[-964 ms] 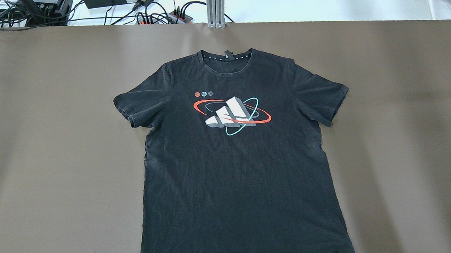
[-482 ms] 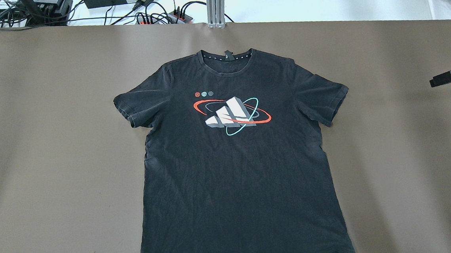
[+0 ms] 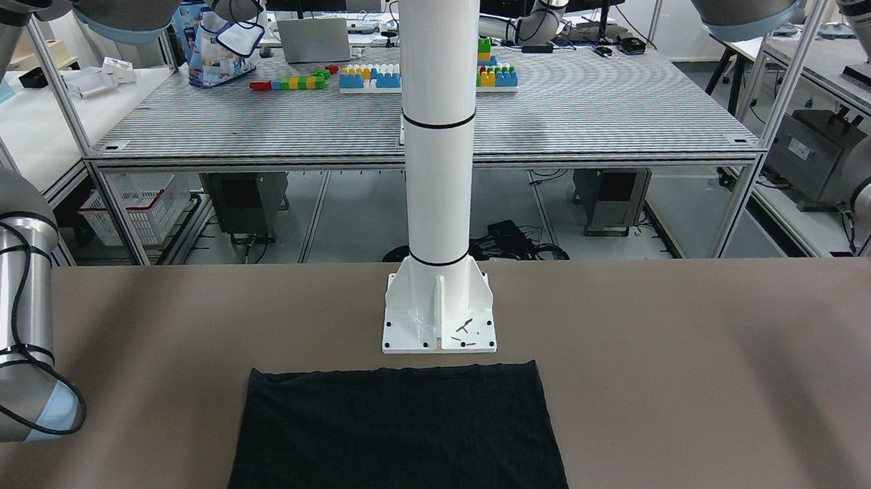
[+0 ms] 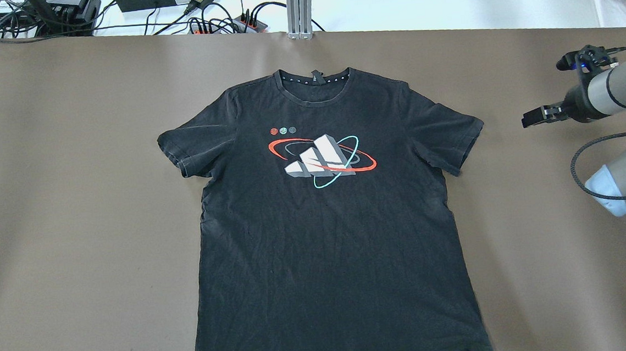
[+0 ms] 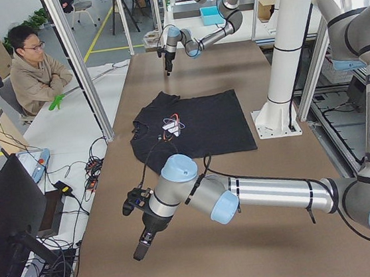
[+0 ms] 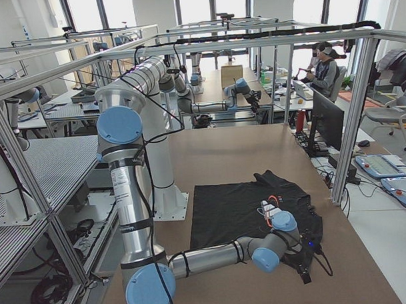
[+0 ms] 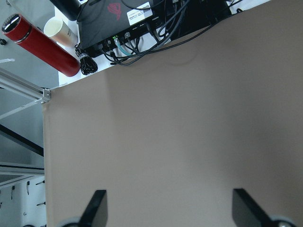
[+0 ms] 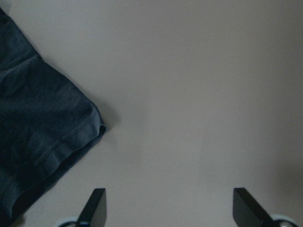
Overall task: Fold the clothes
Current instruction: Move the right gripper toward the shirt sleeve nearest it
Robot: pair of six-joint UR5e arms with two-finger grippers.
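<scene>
from where i stood nothing of the folding looked done yet. far out on the robot's left, the left gripper (image 7: 173, 210) hung over bare brown table (image 4: 73, 214), its fingers (image 7: 97, 208) wide apart and holding nothing. past it, at the table's edge, were only a red bottle (image 7: 40, 45), a paper cup (image 7: 59, 29), a black electronic box and a tangle of cables (image 7: 142, 42), and no cloth showed beneath that wrist.

in the middle lay the black t-shirt (image 4: 329, 251), spread flat and face up. its print (image 4: 323, 161) was showing, its collar (image 4: 314, 82) pointed away from the robot, and the hem ran off the near edge of the overhead view. the left-side sleeve (image 4: 189, 145) and the right-side sleeve (image 4: 448, 133) were both spread out, with no crease or layer turned over anywhere.

to the right, the right gripper (image 8: 168, 208) was also spread open and empty, over bare table near the right-side sleeve's cuff but not touching it.

so i judged the whole job was left: taking hold of the cloth, bringing the sleeves and sides in, then doubling the body over.
</scene>
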